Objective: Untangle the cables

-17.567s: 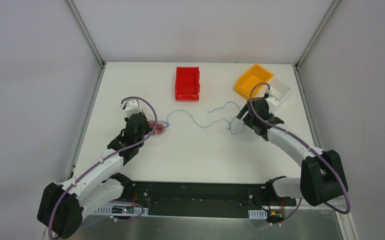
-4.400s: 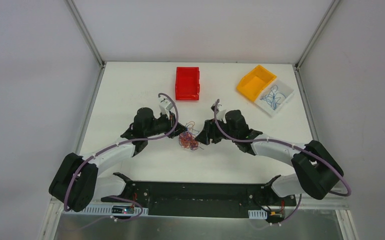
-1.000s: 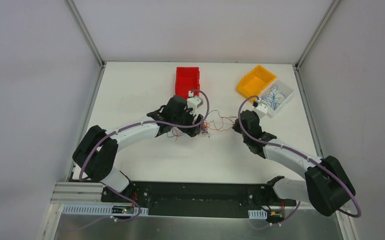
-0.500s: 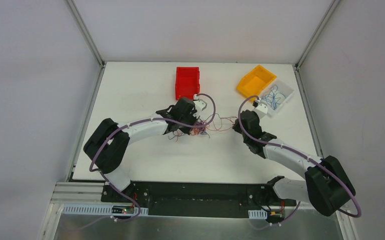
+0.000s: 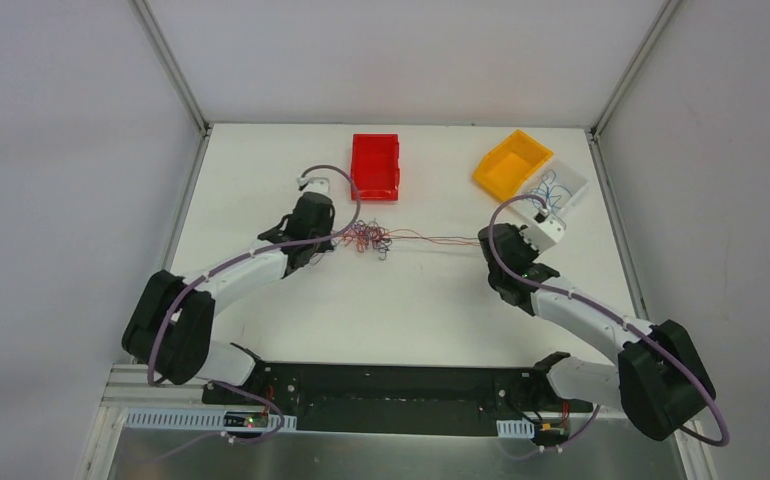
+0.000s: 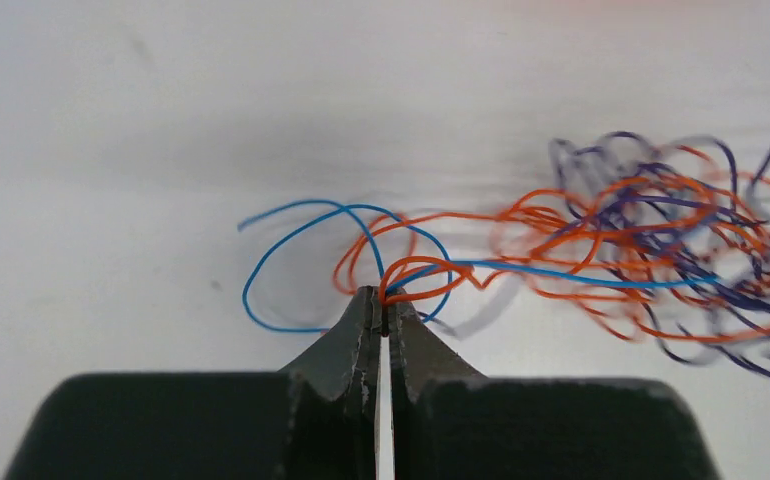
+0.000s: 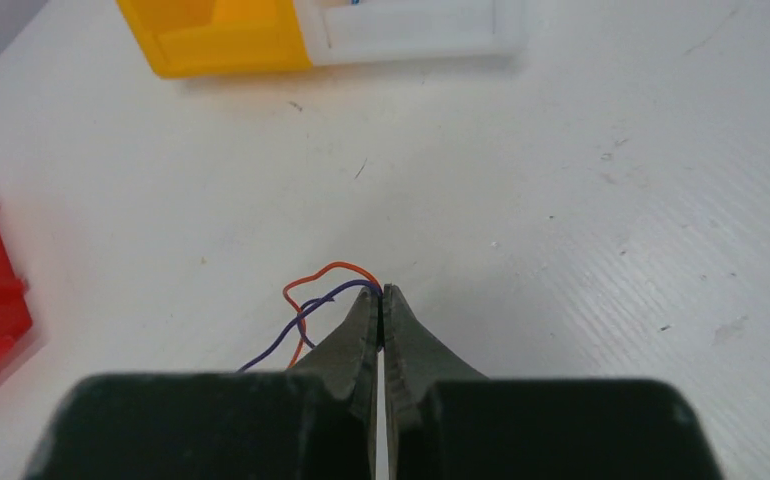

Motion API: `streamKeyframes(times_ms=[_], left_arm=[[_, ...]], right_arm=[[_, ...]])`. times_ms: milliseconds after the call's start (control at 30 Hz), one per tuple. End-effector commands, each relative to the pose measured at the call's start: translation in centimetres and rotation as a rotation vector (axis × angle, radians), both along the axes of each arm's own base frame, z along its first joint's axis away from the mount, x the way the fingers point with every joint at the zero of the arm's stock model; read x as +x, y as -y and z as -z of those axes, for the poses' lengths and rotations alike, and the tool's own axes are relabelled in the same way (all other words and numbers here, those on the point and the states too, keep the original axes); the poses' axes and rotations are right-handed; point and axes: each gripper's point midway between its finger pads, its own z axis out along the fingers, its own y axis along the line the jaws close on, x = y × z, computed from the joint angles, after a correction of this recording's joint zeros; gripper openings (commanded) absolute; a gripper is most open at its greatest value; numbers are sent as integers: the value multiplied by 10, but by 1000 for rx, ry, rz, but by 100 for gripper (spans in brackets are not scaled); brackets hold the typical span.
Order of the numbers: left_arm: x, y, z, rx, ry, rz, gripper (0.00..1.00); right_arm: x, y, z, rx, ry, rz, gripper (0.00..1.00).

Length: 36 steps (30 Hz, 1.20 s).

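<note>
A tangle of thin orange, purple and blue cables (image 5: 366, 237) lies on the white table in the middle. My left gripper (image 5: 333, 236) sits just left of it, shut on orange and blue strands; in the left wrist view the fingertips (image 6: 385, 296) pinch them, with a blue loop (image 6: 291, 225) to the left and the knot (image 6: 661, 250) to the right. My right gripper (image 5: 483, 243) is shut on an orange and a purple cable end (image 7: 306, 300) at its tips (image 7: 382, 292). Taut strands (image 5: 431, 240) run between the tangle and the right gripper.
A red bin (image 5: 375, 166) stands behind the tangle. A yellow bin (image 5: 509, 163) and a white bin (image 5: 559, 186) holding blue cables stand at the back right. Grey walls enclose the table on three sides.
My left gripper has shut on strands of the tangle and pulled them left, away from the right gripper. The cables now stretch out straighter between the two grippers.
</note>
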Motion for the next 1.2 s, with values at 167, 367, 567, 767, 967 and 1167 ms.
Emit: streamKeyframes(times_ms=[167, 367, 567, 767, 967, 1167], left_arm=[[-3, -76, -33, -4, 187, -414, 0], [-16, -110, -43, 53, 254, -585, 0], [-19, -113, -48, 65, 265, -582, 0], [-4, -46, -44, -92, 214, -201, 0], [-4, -15, -42, -170, 192, -46, 0], [-4, -7, -41, -185, 188, -11, 0]], right_arm=[[-24, 67, -44, -92, 167, 313, 0], [-36, 85, -49, -100, 203, 401, 0], [-25, 70, -45, -79, 161, 332, 0], [7, -37, -38, 69, 132, -304, 18], [-1, -78, -43, 126, 170, -551, 45], [-10, -133, -45, 190, 154, -826, 58]])
